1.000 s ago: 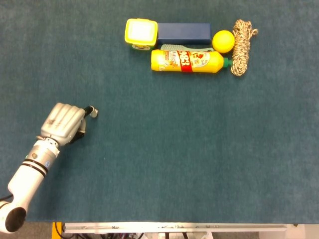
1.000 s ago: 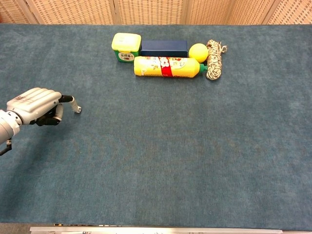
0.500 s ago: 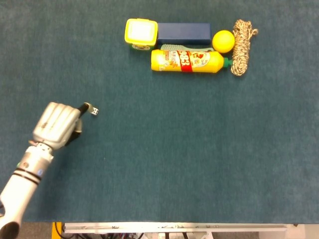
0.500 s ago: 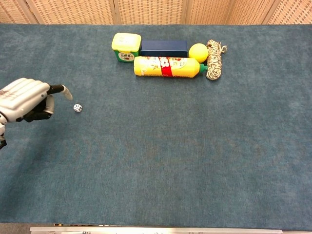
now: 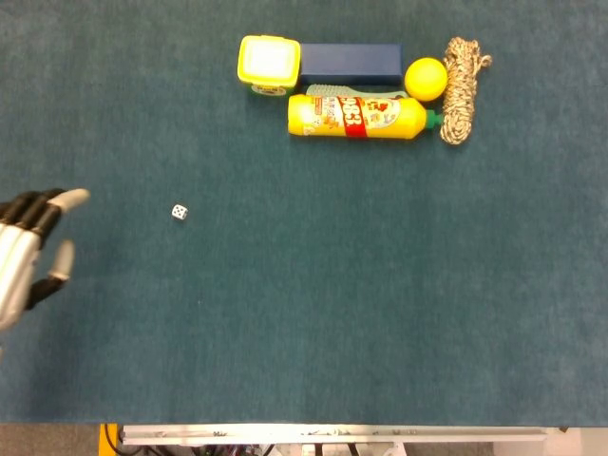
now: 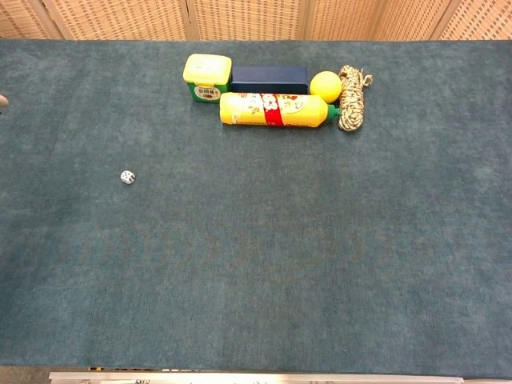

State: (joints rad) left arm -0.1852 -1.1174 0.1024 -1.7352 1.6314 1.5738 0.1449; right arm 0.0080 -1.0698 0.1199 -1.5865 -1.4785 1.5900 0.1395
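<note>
At the far left edge, the left robot hand (image 5: 27,249) hangs above the tabletop (image 5: 380,304) with its fingers (image 5: 68,199) spread apart and nothing in them; only part of it shows in the head view, and the chest view catches no more than a fingertip at its border. The right robot hand is in neither view. Just to the right of the left one, apart from it and touching nothing else, a small white die (image 5: 180,212) lies alone on the teal cloth, out in the open where a hand can get around it from any side. Well beyond it, at the far side, a tight cluster is packed together: a yellow-lidded tub (image 5: 269,62), a dark blue box (image 5: 350,63) beside it, a yellow bottle (image 5: 359,116) lying on its side just in front of the box, a yellow ball (image 5: 426,78) at the box's right end, and a coil of rope (image 5: 462,87) rightmost. Their crowding keeps them clear of the die's open patch.
</note>
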